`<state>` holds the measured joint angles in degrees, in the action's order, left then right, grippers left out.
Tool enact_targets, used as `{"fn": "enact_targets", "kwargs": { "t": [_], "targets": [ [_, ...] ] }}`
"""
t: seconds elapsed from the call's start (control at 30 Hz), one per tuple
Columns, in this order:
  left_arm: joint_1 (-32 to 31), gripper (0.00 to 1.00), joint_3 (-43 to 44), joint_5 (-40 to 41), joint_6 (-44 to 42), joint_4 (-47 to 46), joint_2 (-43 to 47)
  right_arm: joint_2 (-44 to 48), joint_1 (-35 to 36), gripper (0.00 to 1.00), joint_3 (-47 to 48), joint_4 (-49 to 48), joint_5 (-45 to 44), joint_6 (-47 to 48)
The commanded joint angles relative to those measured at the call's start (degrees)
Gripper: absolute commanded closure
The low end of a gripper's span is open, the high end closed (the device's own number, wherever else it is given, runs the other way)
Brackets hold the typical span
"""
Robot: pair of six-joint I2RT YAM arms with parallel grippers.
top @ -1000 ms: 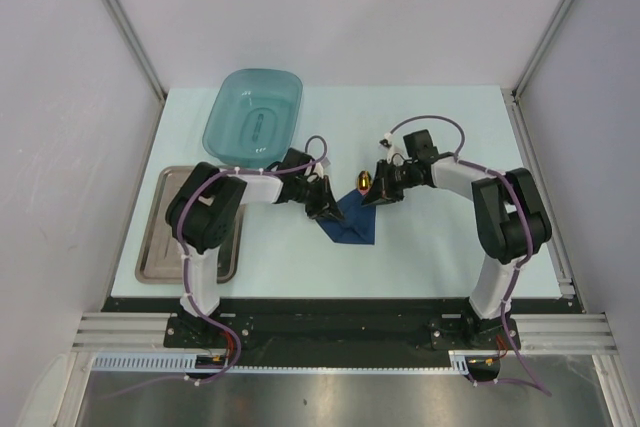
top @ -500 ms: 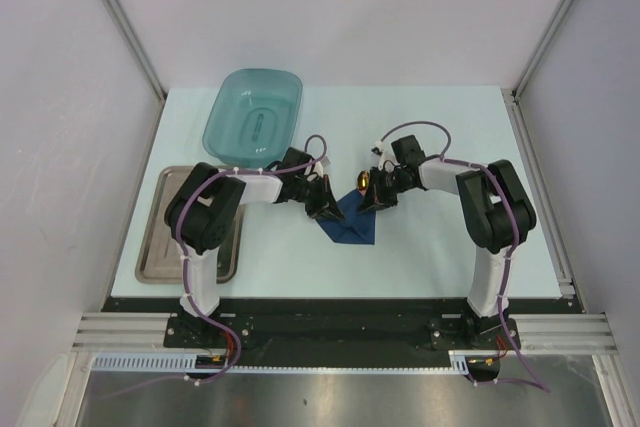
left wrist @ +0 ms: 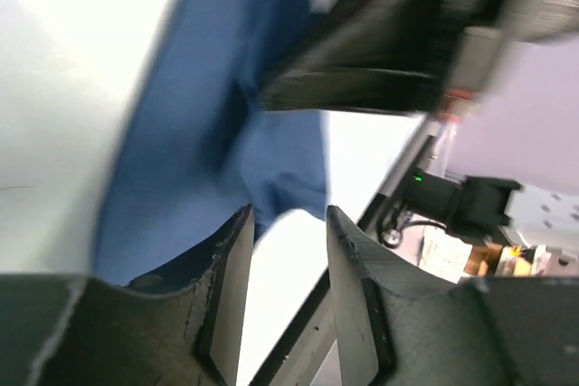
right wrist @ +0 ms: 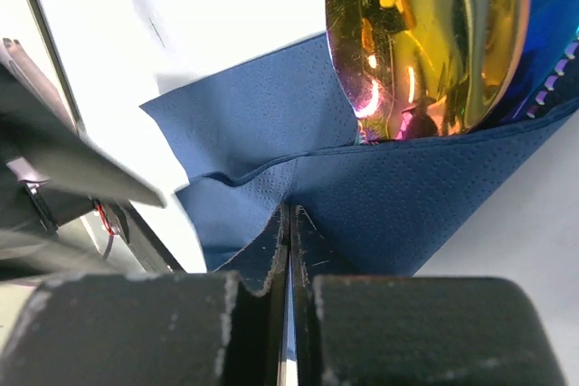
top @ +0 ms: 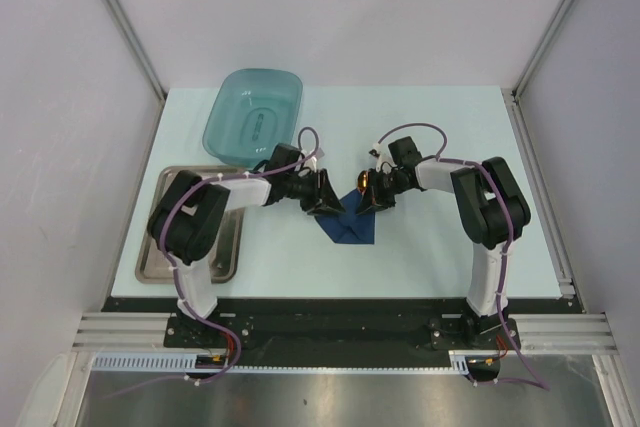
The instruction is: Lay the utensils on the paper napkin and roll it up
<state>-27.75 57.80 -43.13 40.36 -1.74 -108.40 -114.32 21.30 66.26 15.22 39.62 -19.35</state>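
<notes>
The navy paper napkin (top: 350, 224) lies folded over the utensils at the table's middle; it also shows in the right wrist view (right wrist: 398, 196) and the left wrist view (left wrist: 199, 133). The spoon's gold bowl (top: 365, 180) sticks out at the napkin's far end and fills the top of the right wrist view (right wrist: 421, 38). A serrated knife blade shows beside the spoon. My right gripper (top: 376, 197) (right wrist: 290, 223) is shut on a pinched fold of the napkin. My left gripper (top: 326, 207) (left wrist: 285, 232) is open at the napkin's left edge, nothing between its jaws.
A translucent teal tub (top: 254, 114) stands at the back left. A steel tray (top: 160, 247) lies at the left under the left arm. White walls and metal posts enclose the table.
The left arm has swung a little left at its elbow while its gripper stays at the napkin. The right gripper has come down onto the napkin.
</notes>
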Motion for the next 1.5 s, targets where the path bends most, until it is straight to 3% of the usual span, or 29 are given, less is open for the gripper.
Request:
{"fn": "enact_targets", "kwargs": {
  "t": [0.0, 0.13, 0.37, 0.57, 1.07, 1.27, 1.47],
  "targets": [
    [-0.28, 0.57, -1.72, -4.23, -2.3, -6.6, 7.49, -2.66, 0.5, 1.0, 0.89, 0.07, -2.79, 2.04],
    [-3.27, 0.58, -0.32, -5.29, -4.32, -6.96, 8.56, -3.01, 0.59, 1.0, 0.71, -0.11, -2.79, 1.95],
    [-7.84, 0.66, 2.67, -3.54, -3.98, -6.25, 1.63, -3.45, 0.59, 1.0, 0.89, -0.28, -2.97, 1.78],
    [-8.11, 0.72, 2.84, -1.87, -0.46, -8.46, -3.83, -3.71, 0.5, 1.0, 0.45, -0.02, -3.05, 2.04],
    [-6.79, 0.96, -0.14, 4.2, -0.9, -1.34, -9.46, -2.93, -0.12, 1.0, 3.08, 0.51, -2.62, 3.18],
    [-6.7, 0.99, -0.5, 4.46, -0.98, -1.51, -9.2, 2.87, -0.29, 0.88, 6.25, 1.39, -1.21, 1.87],
    [-6.53, 1.0, -0.5, 4.55, -1.25, -1.51, -8.85, 8.33, 0.06, 0.86, 6.6, 2.79, -2.0, 1.33]
  ]
}}
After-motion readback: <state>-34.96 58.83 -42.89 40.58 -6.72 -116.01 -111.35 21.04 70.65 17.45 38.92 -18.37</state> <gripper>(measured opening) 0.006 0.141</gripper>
